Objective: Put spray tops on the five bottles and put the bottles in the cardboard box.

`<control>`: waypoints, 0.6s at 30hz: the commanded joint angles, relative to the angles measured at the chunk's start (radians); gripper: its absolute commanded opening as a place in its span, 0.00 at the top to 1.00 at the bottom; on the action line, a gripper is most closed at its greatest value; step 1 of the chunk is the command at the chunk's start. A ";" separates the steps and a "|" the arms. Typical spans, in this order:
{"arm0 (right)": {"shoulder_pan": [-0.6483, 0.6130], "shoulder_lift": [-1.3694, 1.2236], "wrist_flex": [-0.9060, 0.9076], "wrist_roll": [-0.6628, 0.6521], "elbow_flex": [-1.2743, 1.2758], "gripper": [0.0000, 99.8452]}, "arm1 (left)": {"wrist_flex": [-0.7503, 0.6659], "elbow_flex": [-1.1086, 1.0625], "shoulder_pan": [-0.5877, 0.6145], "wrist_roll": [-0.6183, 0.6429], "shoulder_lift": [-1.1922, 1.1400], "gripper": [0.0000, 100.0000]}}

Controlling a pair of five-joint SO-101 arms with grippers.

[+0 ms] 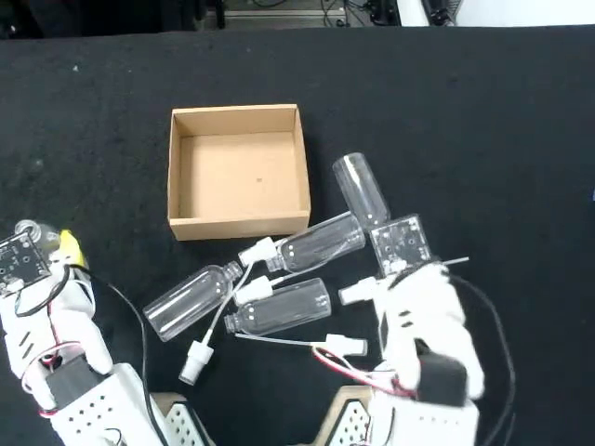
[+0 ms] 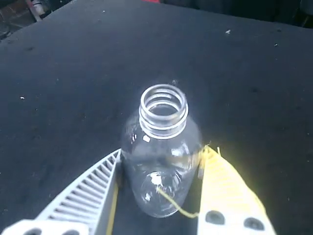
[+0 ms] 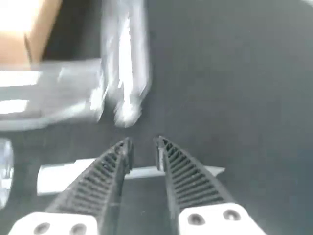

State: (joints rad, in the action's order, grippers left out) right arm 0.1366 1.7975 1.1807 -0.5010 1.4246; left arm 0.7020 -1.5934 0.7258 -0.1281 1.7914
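My left gripper is shut on a clear bottle that stands upright with a bare threaded neck; it is at the table's left edge. My right gripper hangs low with its jaws a narrow gap apart and nothing between them. A spray top and its thin tube lie across the table under the fingers. In the high view this spray top lies by the right gripper. The cardboard box is empty. An uncapped bottle lies ahead of the right gripper.
Three bottles lie in front of the box: all uncapped, with loose spray tops beside them. Two loose spray tops with tubes lie near the arm bases. Bare black cloth stretches to the right.
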 commanded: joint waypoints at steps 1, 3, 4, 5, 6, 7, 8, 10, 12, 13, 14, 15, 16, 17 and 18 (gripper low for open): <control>-0.121 -0.183 0.138 -0.057 -0.410 0.88 | -0.029 0.005 0.016 0.008 -0.006 0.83; -0.218 -0.332 0.242 -0.068 -0.573 0.87 | -0.035 0.004 0.041 0.008 -0.006 0.83; -0.275 -0.400 0.296 -0.066 -0.648 0.87 | -0.038 0.005 0.062 0.008 -0.006 0.83; -0.341 -0.464 0.344 -0.061 -0.720 0.87 | -0.038 0.012 0.082 0.008 -0.005 0.83; -0.410 -0.521 0.381 -0.060 -0.779 0.87 | -0.038 0.013 0.101 0.008 0.000 0.83; -0.488 -0.573 0.413 -0.058 -0.822 0.87 | -0.044 0.015 0.122 0.008 0.000 0.83; -0.566 -0.618 0.434 -0.058 -0.843 0.87 | -0.063 0.018 0.147 0.008 -0.008 0.83; -0.735 -0.699 0.453 -0.058 -0.837 0.87 | -0.101 0.010 0.209 0.008 -0.008 0.83; -0.872 -0.759 0.446 -0.063 -0.799 0.87 | -0.121 0.010 0.265 0.006 -0.008 0.83; -0.927 -0.785 0.431 -0.064 -0.779 0.87 | -0.124 0.016 0.283 0.003 -0.008 0.83; -0.974 -0.806 0.408 -0.064 -0.760 0.87 | -0.124 0.019 0.295 0.002 -0.008 0.83; -1.014 -0.829 0.379 -0.066 -0.742 0.87 | -0.124 0.024 0.306 0.002 -0.008 0.83; -1.043 -0.849 0.345 -0.066 -0.720 0.87 | -0.124 0.030 0.314 0.000 -0.008 0.83; -1.063 -0.869 0.313 -0.066 -0.697 0.86 | -0.124 0.031 0.315 0.000 -0.008 0.83; -1.080 -0.889 0.282 -0.066 -0.676 0.85 | -0.124 0.031 0.315 -0.011 -0.008 0.83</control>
State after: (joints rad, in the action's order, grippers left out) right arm -0.8316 0.9874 1.5766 -0.5593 0.7004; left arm 0.6022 -1.6042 1.0157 -0.1281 1.7883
